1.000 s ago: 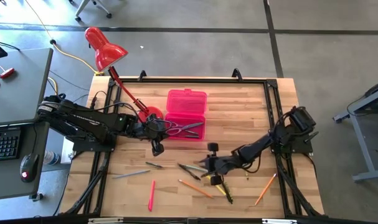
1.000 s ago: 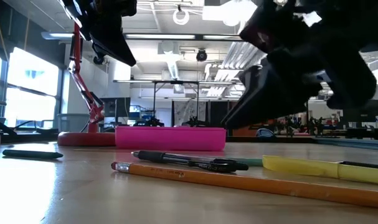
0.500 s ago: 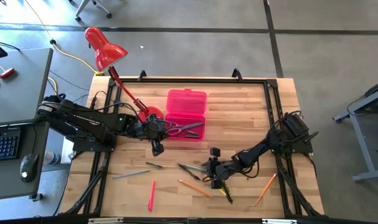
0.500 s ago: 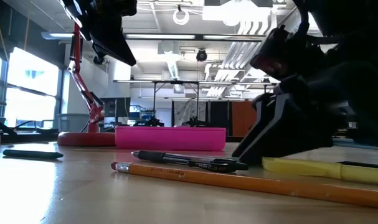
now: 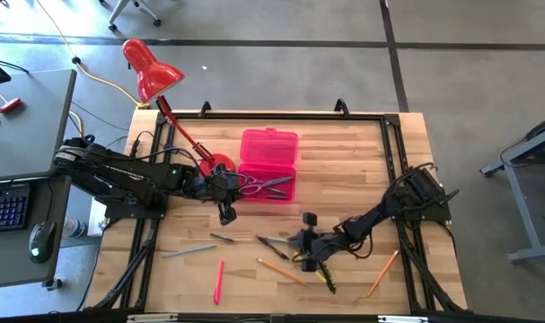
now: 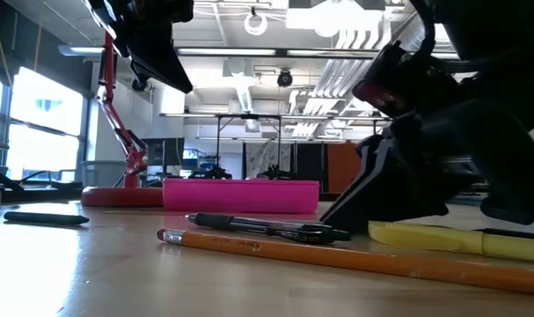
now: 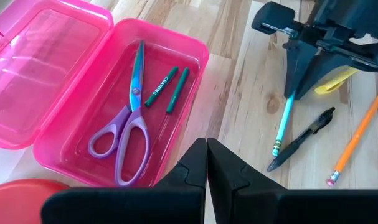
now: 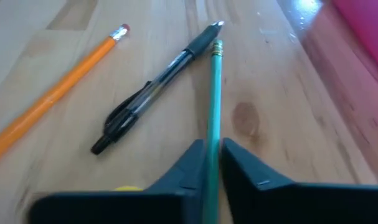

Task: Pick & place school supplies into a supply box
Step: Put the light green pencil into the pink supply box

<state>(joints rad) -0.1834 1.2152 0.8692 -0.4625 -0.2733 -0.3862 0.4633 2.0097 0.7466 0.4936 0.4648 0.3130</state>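
The open hot-pink supply box (image 5: 268, 166) holds purple-handled scissors (image 7: 129, 124) and two green crayons (image 7: 167, 87). My left gripper (image 7: 206, 163) hovers shut and empty by the box's near wall. My right gripper (image 8: 212, 163) is down at the table's near middle (image 5: 305, 253), shut on a green pencil (image 8: 214, 93). Flat on the table beside it are a black pen (image 8: 154, 87), an orange pencil (image 8: 51, 93) and a yellow highlighter (image 6: 451, 238). A pink-red pencil (image 5: 218, 280), grey sticks (image 5: 188, 251) and a second orange pencil (image 5: 382, 272) lie farther off. My right gripper pinches the green pencil's shaft (image 8: 211, 140) between its two fingers, well back from the eraser end (image 8: 217, 45). The fingers come down at a slant from the table's right. The pencil runs forward out of the fingers and lies flat on the table.
The red desk lamp's round base (image 5: 220, 164) stands against the box's left side, and its arm slants up toward the far-left corner. The black table frame (image 5: 393, 170) runs along the edges. Bare wood lies between the box and the right edge.
My right gripper has come down from above the table onto the green pencil, moving slightly toward the near edge. My left gripper and the supplies have stayed in place.
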